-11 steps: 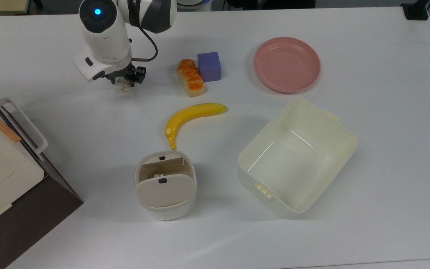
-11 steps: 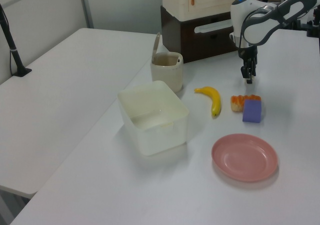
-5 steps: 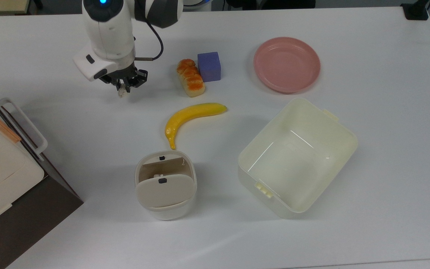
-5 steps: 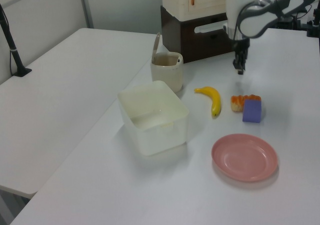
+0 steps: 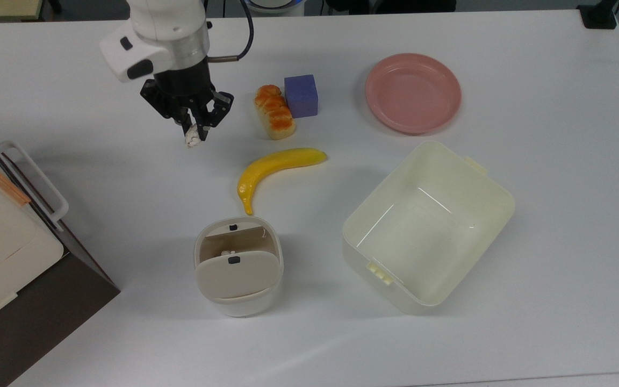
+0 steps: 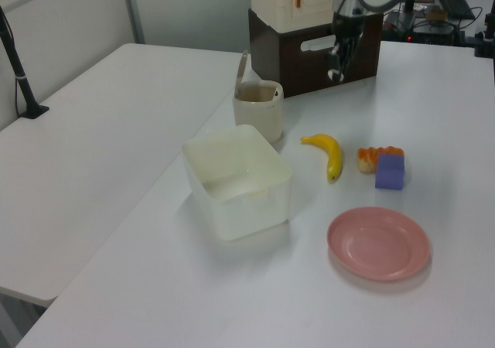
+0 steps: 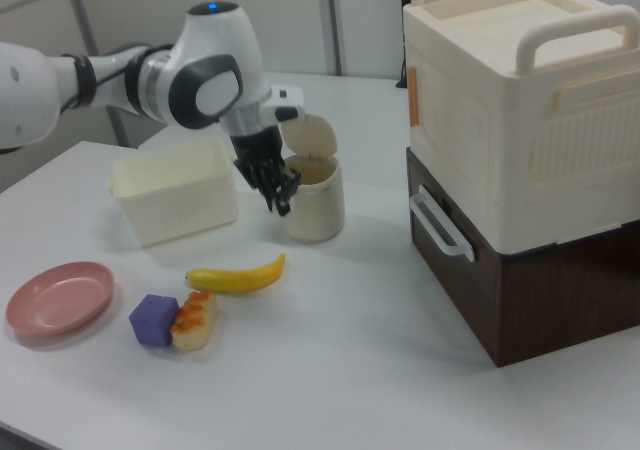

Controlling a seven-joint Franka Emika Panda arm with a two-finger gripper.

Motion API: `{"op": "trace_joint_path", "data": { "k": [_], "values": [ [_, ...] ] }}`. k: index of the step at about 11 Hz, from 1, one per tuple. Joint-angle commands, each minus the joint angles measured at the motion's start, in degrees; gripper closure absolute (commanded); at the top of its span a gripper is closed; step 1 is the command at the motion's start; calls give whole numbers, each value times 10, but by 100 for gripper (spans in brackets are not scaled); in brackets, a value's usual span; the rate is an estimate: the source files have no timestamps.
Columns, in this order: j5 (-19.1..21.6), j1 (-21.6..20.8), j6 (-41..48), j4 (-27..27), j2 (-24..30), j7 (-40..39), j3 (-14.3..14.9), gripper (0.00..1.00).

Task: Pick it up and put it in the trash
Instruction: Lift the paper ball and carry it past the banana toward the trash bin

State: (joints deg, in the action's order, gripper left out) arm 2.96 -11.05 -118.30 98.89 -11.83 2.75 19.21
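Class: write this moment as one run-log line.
phase: carry | gripper: shut on paper wad, lifted off table | target: trash bin, flap open | wad not yet binned

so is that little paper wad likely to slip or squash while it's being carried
The paper wad looks crumpled and tiny, so it is probably light and will squash. It hangs at the tips of the gripper, so it could slip. Dropped, its rough shape probably wouldn't roll far.
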Motion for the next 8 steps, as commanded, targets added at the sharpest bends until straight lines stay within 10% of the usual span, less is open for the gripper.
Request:
{"op": "trace_joint_path", "data": {
  "k": [1, 8],
  "values": [
    [30, -22, 51, -61, -3, 71, 2, 100],
    [59, -42, 113, -251, -133, 232, 10, 100]
  ]
}}
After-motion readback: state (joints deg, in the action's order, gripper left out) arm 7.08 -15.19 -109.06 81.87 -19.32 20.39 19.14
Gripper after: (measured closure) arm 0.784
